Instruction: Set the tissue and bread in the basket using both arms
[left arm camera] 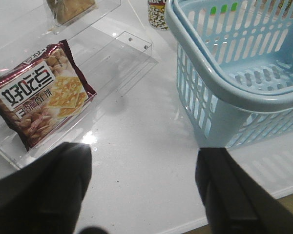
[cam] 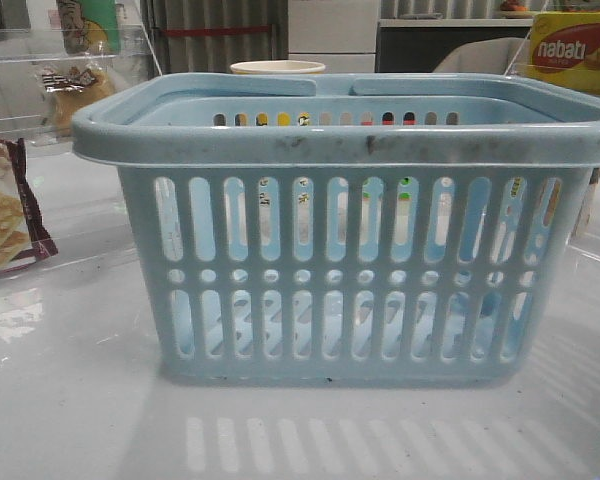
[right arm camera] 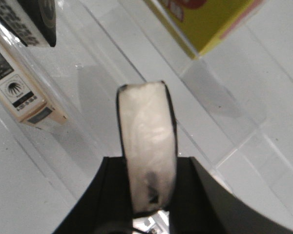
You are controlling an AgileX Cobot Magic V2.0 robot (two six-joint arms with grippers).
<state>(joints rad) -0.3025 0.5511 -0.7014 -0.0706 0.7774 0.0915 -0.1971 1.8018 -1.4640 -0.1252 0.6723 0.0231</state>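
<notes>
The light-blue basket (cam: 365,270) is seen standing upright on the white table (cam: 70,410), filling most of the front view; its interior, as far as shown in the left wrist view, holds nothing. The left gripper (left arm camera: 144,187) is held over the table beside the basket, its two dark fingers (left arm camera: 44,185) set wide apart with nothing between them. A maroon-edged cracker packet (left arm camera: 41,95) is seen lying on a clear acrylic shelf (left arm camera: 112,63) near that gripper. The right gripper (right arm camera: 147,195) is clamped on the tissue (right arm camera: 147,146), a flat pale packet with dark edging seen edge-on and held upright above the table. A yellow Nabati box (cam: 577,50) is seen behind the basket on the right. The bread (cam: 75,90) rests on an upper shelf at far left.
</notes>
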